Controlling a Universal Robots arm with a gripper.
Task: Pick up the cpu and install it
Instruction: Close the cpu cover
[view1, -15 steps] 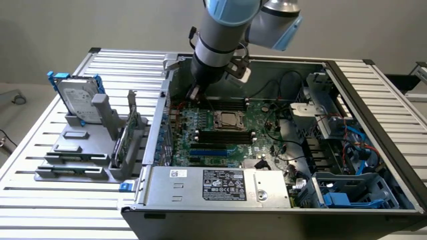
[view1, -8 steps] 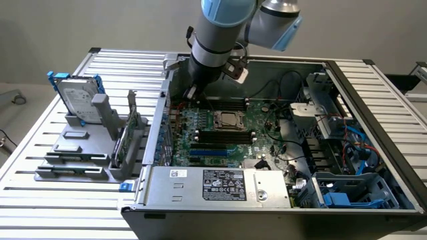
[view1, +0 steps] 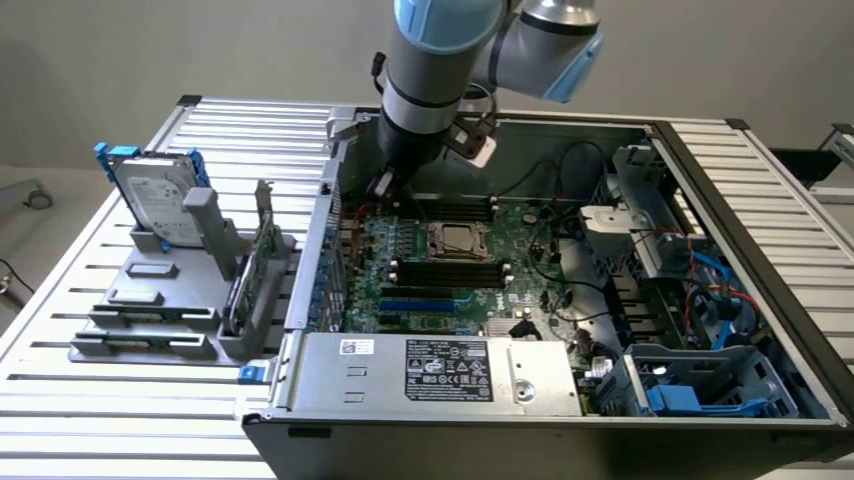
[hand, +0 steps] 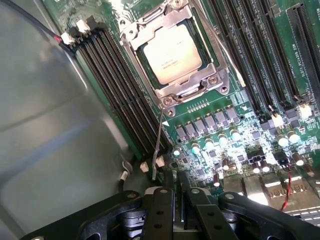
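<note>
Showed the small flat square cpu with silver-grey metal top (view1: 458, 240) lying inside the dark metal-framed square socket (hand: 175, 95), near the middle of the green motherboard (view1: 523, 240). Showed the black gripper (hand: 181, 192) low over the board toward the far side, near the socket but apart from the cpu, beside the grey metal case wall (hand: 50, 125). Showed the gripper nearly closed. Showed the larger silver hard drive with blue brackets (view1: 150, 195) upright on the slatted table (view1: 80, 400), at the exterior view's left.
</note>
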